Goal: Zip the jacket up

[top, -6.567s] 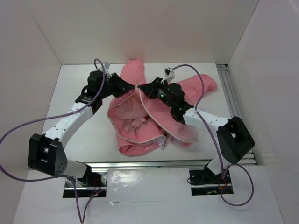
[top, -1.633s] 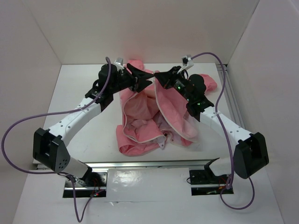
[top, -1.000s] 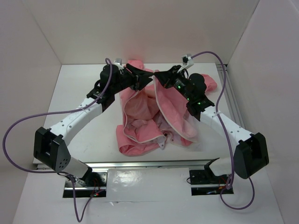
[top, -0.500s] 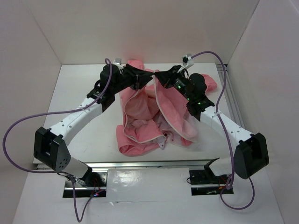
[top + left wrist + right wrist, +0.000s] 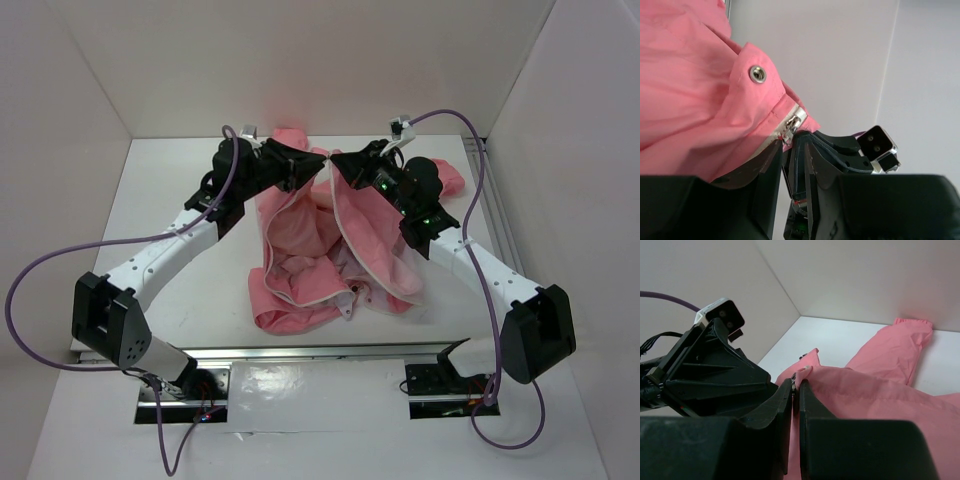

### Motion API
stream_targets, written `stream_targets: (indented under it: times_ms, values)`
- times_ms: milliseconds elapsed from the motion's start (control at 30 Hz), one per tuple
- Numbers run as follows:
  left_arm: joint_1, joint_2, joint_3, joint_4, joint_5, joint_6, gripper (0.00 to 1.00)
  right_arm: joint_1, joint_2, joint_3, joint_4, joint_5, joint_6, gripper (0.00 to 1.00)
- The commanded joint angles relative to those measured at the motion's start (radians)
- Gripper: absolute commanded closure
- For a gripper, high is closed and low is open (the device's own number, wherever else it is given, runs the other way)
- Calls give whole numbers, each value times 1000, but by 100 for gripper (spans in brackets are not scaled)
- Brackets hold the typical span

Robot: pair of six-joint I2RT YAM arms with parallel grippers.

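Top external view, and both arms are stretched out to the far middle of the worktop (image 5: pixel 170 190), nose to nose. The left gripper (image 5: pixel 303 166) and right gripper (image 5: pixel 346 166) are almost touching. The jacket (image 5: pixel 300 245) hangs from the right one alone and spills back toward the arm bases, lying open with the pale lining up. Its white zipper edging (image 5: pixel 345 232) curves down the right side, and one sleeve (image 5: pixel 445 180) is flung out to the far right.

On the left wrist camera, that gripper is part open just short of the jacket's edge. A small metal zipper piece (image 5: pixel 796 121), probably the slider, sits just past its fingertips, with a snap stud (image 5: pixel 757 74) higher up the fabric. On the right wrist camera, the fingers are pinched together on a thin corner of the other front edge, and only a sliver of it pokes out above them.

Here's the danger as I read it. That right-hand hold looks very slim, so any tug could pull the corner free. The two ends also have to meet squarely; if they come in at an angle the pin probably misses the slider. And the grippers are so close that a small overshoot would knock them together.
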Motion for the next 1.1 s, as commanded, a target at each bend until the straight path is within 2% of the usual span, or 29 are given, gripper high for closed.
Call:
stream_targets:
  times_ms: [0, 300, 467, 500, 600, 633, 1067]
  values:
    - [7, -3, -8, 48, 2, -51, 64, -7, -49, 54, 14, -4, -13, 100]
    - [16, 30, -8, 83, 22, -63, 68, -7, -49, 54, 5, -4, -24, 100]
    - [25, 39, -8, 99, 44, -72, 79, -7, -49, 63, 14, -4, -15, 100]
    - [25, 39, -19, 99, 44, -72, 86, -7, -49, 63, 14, -4, -15, 100]
    - [25, 39, -30, 109, 62, -83, 93, -7, -49, 63, 14, -4, -15, 100]
    - [25, 48, -30, 109, 62, -83, 100, -7, -49, 63, 14, -4, -15, 100]
    - [25, 48, 13, 21, 61, -42, 100, 11, -40, 61, 80, 175, -65, 100]
